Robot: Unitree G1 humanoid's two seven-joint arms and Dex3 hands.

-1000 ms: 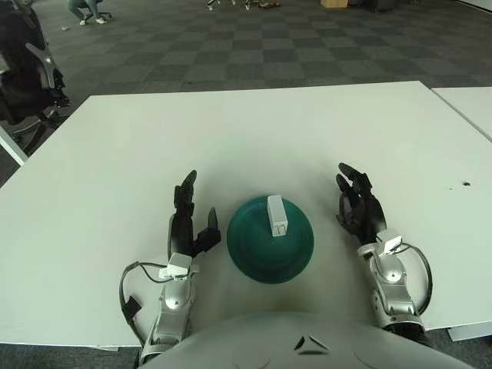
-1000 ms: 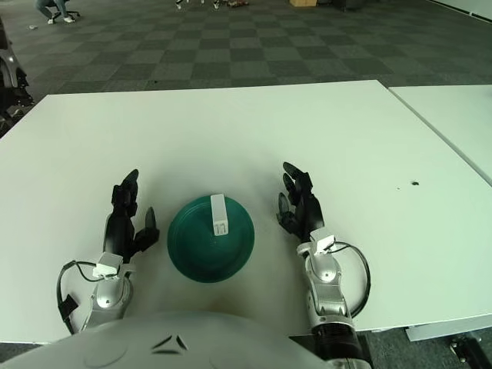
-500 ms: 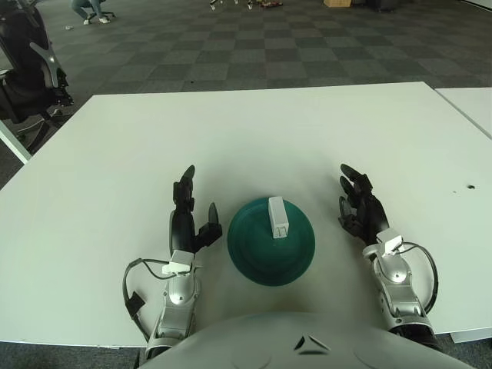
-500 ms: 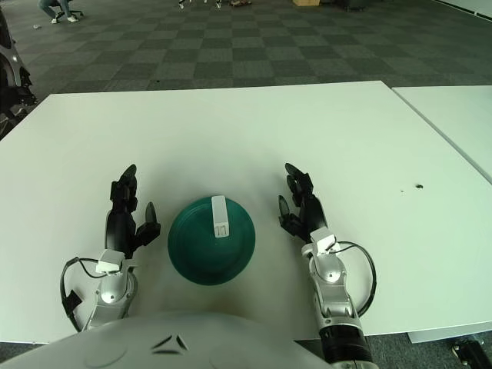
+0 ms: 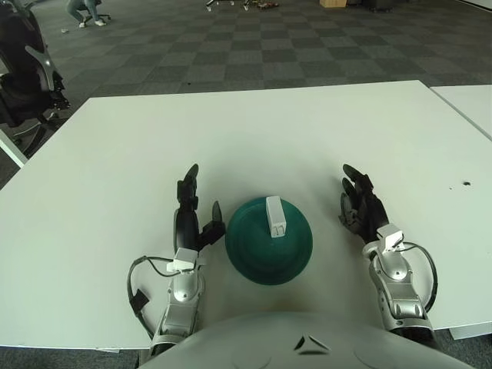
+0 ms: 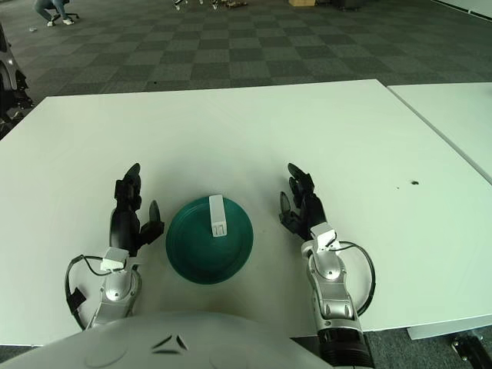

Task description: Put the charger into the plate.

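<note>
From my seat I see the white charger [image 5: 275, 216] lying inside the dark green plate [image 5: 268, 240], on the far half of the dish, its far end at the far rim. Its long axis runs nearly straight away from the robot, toward the far edge of the table, with only a slight lean; the near end face shows small dark marks, though I cannot make out what they are. The plate sits on the white table [image 5: 254, 131] close to the near edge, just ahead of the robot's body, centred between the two hands. The left hand [image 5: 189, 213] shows just to the left of the plate, fingers spread and pointing away, holding nothing, its thumb almost at the plate's left rim; whether thumb and rim touch I cannot tell. The right hand [image 5: 361, 207] shows to the right of the plate with a clear strip of tabletop between them, fingers also loose and extended, gripping nothing. Beyond the plate the tabletop stretches open to its far edge, and wide bare areas run out on both sides. A second white table [image 5: 469, 108] stands to the right across a narrow gap, with a small dark spot [image 5: 466, 184] on the main table near that edge.
</note>
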